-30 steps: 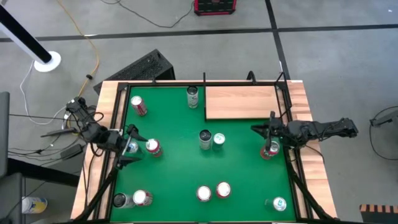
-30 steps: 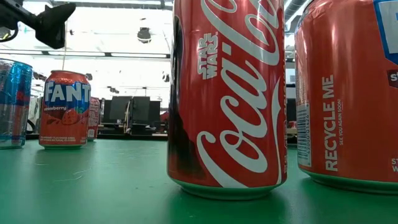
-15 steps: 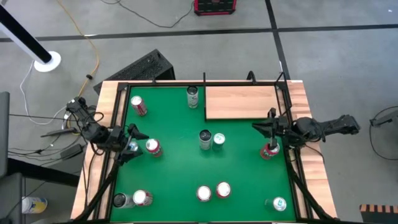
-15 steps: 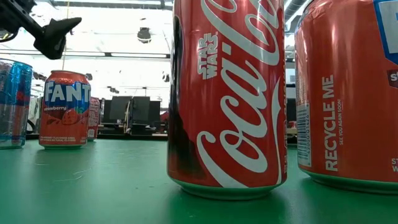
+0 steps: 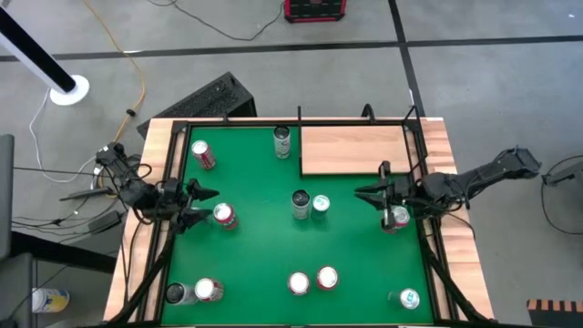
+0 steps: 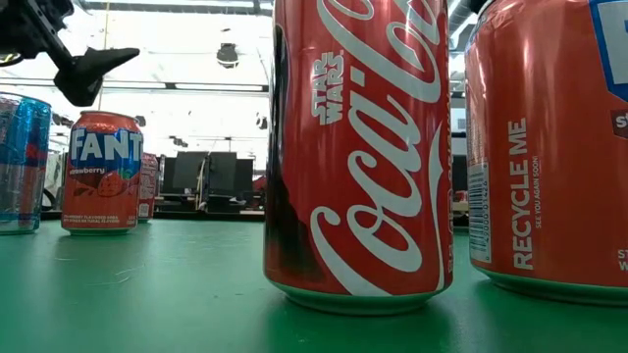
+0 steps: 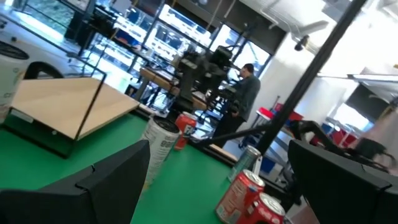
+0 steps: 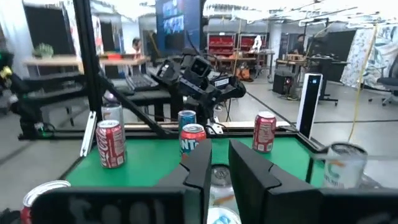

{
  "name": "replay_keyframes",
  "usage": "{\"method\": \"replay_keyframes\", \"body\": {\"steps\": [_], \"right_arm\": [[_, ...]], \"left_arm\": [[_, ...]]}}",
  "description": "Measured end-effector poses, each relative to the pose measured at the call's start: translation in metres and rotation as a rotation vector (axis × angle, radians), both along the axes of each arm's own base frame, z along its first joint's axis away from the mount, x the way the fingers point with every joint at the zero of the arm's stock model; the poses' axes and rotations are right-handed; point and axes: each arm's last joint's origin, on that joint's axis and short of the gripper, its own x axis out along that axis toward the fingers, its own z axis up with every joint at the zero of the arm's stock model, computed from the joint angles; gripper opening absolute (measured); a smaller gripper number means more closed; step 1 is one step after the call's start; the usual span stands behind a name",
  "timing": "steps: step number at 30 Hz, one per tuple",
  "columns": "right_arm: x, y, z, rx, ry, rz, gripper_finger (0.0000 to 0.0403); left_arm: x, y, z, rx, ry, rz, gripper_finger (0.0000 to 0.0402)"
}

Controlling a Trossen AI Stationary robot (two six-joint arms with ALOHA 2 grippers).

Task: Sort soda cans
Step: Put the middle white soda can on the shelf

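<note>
Seen level with the green surface: a red Coca-Cola can lettered "STAR WARS" up close, beside it a red can printed "RECYCLE ME", farther off a red Fanta can marked "strawberry". From above, soda cans scattered over the surface, one red can at 3 o'clock just below the right gripper, fingers nearly pressed together, pinching nothing. At 9 o'clock, left gripper with fingers spread, beside another red can.
</note>
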Motion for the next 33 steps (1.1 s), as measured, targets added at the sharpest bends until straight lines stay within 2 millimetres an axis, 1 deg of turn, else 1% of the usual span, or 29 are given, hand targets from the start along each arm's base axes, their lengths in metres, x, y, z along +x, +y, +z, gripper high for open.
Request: {"method": "replay_keyframes", "body": {"steps": [3,7,11,14,19,22,26,31,33], "right_arm": [[0.017,0.008,0.017,-0.055,0.061,-0.003,0.0106],[0.037,0.015,0.038,-0.084,0.142,-0.002,0.0140],[0.053,0.020,0.053,-0.104,0.199,-0.004,0.0175],[0.065,0.024,0.061,-0.114,0.215,-0.008,0.0201],[0.085,0.029,0.067,-0.152,0.247,-0.011,0.0239],[0.098,0.034,0.071,-0.177,0.269,-0.010,0.0257],[0.117,0.040,0.077,-0.203,0.337,-0.022,0.0272],[0.140,0.044,0.082,-0.258,0.478,-0.069,0.0285],[0.147,0.046,0.082,-0.266,0.528,-0.077,0.0289]], "left_arm": [[0.003,0.001,-0.002,0.011,0.010,0.005,0.0368],[0.010,0.001,-0.004,0.042,0.028,0.005,0.0368],[0.018,0.001,-0.003,0.059,0.022,-0.012,0.0368],[0.024,0.002,0.008,0.103,0.020,-0.014,0.0368],[0.036,0.000,0.042,0.254,0.010,-0.012,0.0368],[0.048,-0.004,0.057,0.347,0.041,0.003,0.0368],[0.071,-0.010,0.069,0.471,0.119,0.047,0.0368],[0.100,-0.012,0.083,0.603,0.216,0.120,0.0368],[0.109,-0.012,0.084,0.647,0.273,0.125,0.0368]]}}
